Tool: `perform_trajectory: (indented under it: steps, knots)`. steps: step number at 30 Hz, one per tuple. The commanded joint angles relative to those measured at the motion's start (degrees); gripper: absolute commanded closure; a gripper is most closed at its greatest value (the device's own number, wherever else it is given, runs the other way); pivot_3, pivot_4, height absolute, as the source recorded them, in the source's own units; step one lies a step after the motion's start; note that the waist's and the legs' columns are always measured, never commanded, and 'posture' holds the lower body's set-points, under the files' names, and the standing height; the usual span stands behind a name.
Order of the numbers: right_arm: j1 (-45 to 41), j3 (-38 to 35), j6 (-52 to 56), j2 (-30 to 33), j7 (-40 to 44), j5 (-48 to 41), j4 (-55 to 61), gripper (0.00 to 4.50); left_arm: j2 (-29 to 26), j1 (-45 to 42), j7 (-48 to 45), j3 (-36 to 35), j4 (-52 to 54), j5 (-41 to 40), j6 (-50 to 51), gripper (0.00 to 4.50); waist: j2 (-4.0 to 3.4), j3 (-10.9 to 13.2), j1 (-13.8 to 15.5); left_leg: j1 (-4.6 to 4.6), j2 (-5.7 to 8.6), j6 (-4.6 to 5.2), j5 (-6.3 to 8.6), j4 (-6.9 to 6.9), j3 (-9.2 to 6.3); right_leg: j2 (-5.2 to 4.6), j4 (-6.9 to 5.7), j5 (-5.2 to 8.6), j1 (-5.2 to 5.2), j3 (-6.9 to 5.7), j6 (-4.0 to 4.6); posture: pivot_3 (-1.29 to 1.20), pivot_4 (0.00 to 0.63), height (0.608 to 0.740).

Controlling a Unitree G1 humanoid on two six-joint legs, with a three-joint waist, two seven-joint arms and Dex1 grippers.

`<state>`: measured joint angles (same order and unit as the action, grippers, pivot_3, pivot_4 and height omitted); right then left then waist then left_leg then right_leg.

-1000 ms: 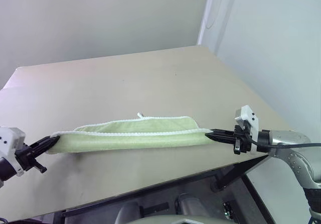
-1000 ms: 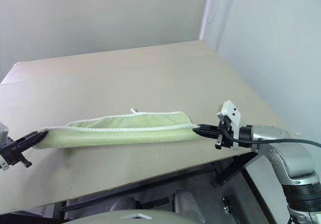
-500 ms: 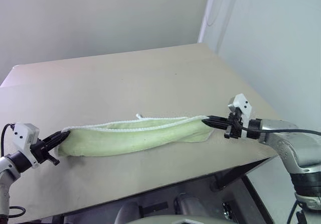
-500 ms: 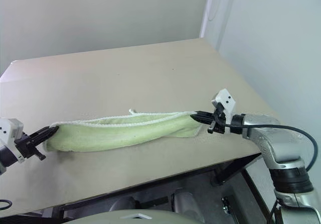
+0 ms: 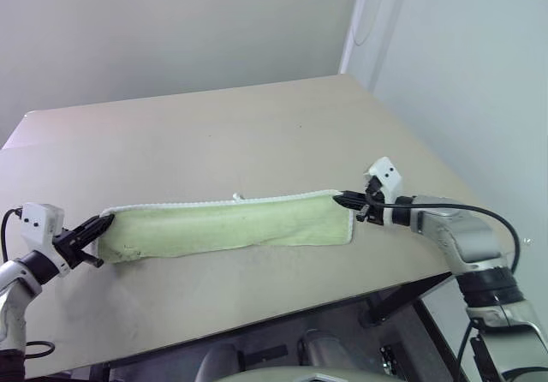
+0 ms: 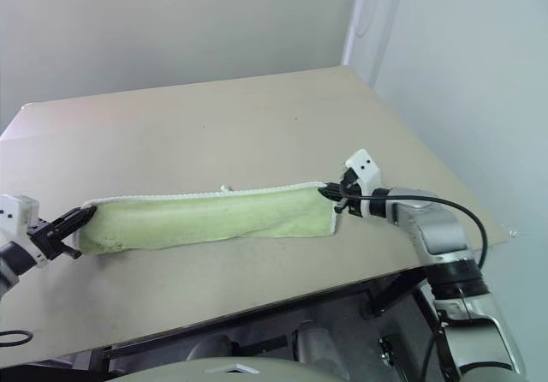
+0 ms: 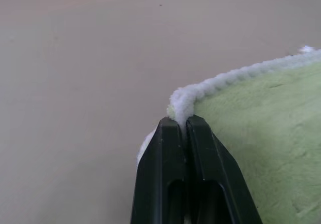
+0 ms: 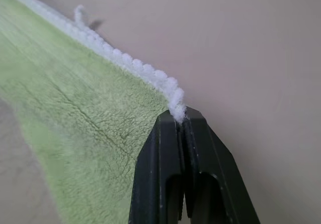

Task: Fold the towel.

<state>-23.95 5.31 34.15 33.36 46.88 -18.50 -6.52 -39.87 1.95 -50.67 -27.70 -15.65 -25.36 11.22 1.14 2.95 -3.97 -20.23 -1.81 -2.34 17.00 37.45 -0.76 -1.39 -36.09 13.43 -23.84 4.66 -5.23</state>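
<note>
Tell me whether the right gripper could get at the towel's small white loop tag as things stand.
Probably not yet: the right gripper is shut on the towel corner. The loop tag lies exposed on the far edge over bare table, so only that grip stands in the way.

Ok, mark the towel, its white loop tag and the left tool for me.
towel [image 5: 227, 226]: left eye view, middle of the green face.
white loop tag [image 5: 238, 197]: left eye view, the loop at the far edge.
left tool [image 7: 183, 126]: left wrist view, where the black tips pinch the white-edged corner.
</note>
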Motion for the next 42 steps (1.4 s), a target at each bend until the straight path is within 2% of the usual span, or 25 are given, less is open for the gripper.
perform_trajectory:
  steps: [1,11,17,18,21,26,30,35,39,42]
  knots:
    - [-2.8,0.71,-2.56,-1.0,-0.34,2.37,-2.57,4.46,0.01,-1.9,0.89,0.69,-2.51,1.39,-2.38,4.5,0.0,0.0,-0.06,0.0,0.0,0.0,0.0,0.01,-0.01,0.02,-0.02,0.0,0.0,0.0,0.0,0.0,0.0,0.74]
    - [-6.57,1.83,-4.69,-5.3,-0.81,5.94,-9.14,4.46,0.25,-5.69,2.81,2.08,-7.61,2.7,-3.8,4.5,0.02,-0.01,-0.05,-0.02,-0.01,0.0,0.0,0.0,-0.02,0.04,-0.02,-0.12,-0.01,0.01,0.18,0.0,0.0,0.74]
    - [-8.1,1.69,-3.13,-7.3,-1.41,6.61,-11.46,4.46,0.22,-5.22,0.94,3.23,-6.72,1.77,-2.54,4.5,0.01,-0.01,-0.06,-0.04,0.0,0.0,0.0,-0.01,-0.03,0.04,-0.02,-0.14,-0.02,0.01,0.2,0.0,0.0,0.74]
    - [-8.11,1.56,-3.05,-7.42,-1.25,6.53,-11.41,4.04,0.11,-4.88,0.28,3.27,-6.23,1.17,-1.76,3.99,0.0,-0.01,-0.08,-0.04,-0.01,0.0,0.0,-0.01,-0.03,0.04,-0.02,-0.14,-0.02,0.01,0.2,0.0,0.0,0.74]
    - [-7.91,1.34,-2.62,-7.59,-0.46,6.11,-10.69,3.24,-0.19,-4.28,-0.79,3.1,-5.36,0.14,-0.22,3.16,0.0,-0.01,-0.11,-0.03,-0.01,0.0,0.0,-0.02,-0.04,0.04,-0.02,-0.14,-0.02,0.01,0.2,0.0,0.0,0.74]
    - [-7.7,-0.06,-2.52,-7.56,-0.96,5.5,-9.2,1.44,-1.14,-4.6,-0.65,1.86,-5.65,-0.06,-0.21,1.36,0.0,-0.01,-0.1,-0.02,-0.01,0.0,0.0,-0.01,-0.04,0.04,-0.03,-0.13,-0.02,0.01,0.19,0.0,0.0,0.74]
    - [-8.16,-7.11,4.97,-7.33,-3.52,-0.37,-5.47,0.01,-2.72,-6.11,3.74,-1.51,-5.97,0.58,-2.2,0.0,0.0,0.0,-0.06,-0.04,-0.01,0.0,0.0,-0.01,-0.06,0.04,-0.03,-0.14,-0.02,0.01,0.19,0.0,0.0,0.74]
    - [-7.02,-17.35,25.78,-5.9,-4.07,-13.6,1.26,0.01,-4.46,-8.78,4.05,-4.95,-3.57,-3.35,0.92,0.0,0.01,-0.01,0.11,-0.07,-0.01,0.0,0.0,-0.05,-0.1,0.03,-0.02,-0.13,-0.03,-0.02,0.19,0.0,0.0,0.74]
    - [-6.89,-29.19,45.93,-8.02,-7.61,-25.16,3.03,0.01,-4.44,-8.77,0.37,-3.47,7.64,-10.73,10.1,0.0,0.03,-0.02,0.06,-0.09,0.0,0.0,0.0,-0.02,-0.11,0.02,0.0,-0.13,-0.01,-0.03,0.19,0.0,0.0,0.74]
    - [-6.21,-36.56,55.75,-11.08,-11.45,-28.62,4.07,0.01,-3.5,-8.75,-0.89,-0.69,14.39,-14.01,14.92,0.0,0.02,-0.02,-0.03,-0.06,0.0,0.0,0.0,-0.04,-0.1,0.02,-0.01,-0.13,0.01,-0.01,0.19,0.0,0.0,0.74]
